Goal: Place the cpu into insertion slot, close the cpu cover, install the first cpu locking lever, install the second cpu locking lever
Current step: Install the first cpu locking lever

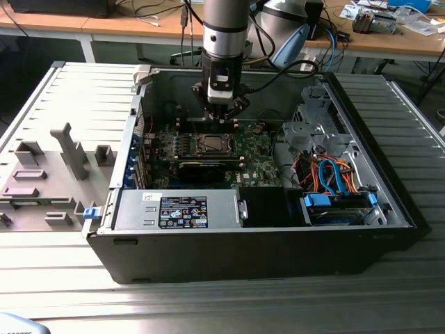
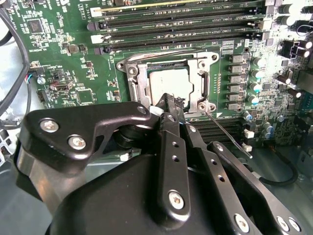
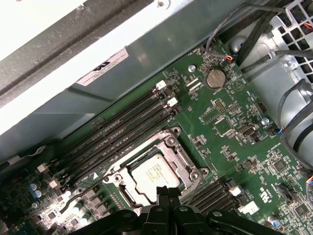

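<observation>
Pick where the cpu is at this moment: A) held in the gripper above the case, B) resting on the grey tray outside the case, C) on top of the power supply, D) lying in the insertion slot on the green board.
D: in both wrist views the cpu lies flat inside the silvery frame of the insertion slot, with the gripper poised right at its edge.
</observation>
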Available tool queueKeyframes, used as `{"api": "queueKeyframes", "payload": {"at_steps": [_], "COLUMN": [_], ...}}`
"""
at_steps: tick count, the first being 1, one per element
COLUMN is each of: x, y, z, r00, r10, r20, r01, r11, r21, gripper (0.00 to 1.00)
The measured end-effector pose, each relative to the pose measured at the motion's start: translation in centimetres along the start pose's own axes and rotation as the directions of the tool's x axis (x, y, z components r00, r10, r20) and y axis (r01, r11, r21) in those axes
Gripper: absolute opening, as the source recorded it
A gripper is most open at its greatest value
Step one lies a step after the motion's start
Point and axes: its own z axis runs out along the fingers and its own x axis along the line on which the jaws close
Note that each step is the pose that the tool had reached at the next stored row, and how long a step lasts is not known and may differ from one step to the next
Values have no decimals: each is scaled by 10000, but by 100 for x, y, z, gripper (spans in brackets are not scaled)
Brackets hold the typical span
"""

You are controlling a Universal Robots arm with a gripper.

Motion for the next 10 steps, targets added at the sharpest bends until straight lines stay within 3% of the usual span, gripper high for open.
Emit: {"api": "queueKeyframes", "payload": {"at_steps": [10], "x": [0], "y": [-1], "z": [-1], "r00": [9998], "r10": [-206], "r20": [7], "r01": [206], "r11": [9998], "r21": [-5], "gripper": [11]}}
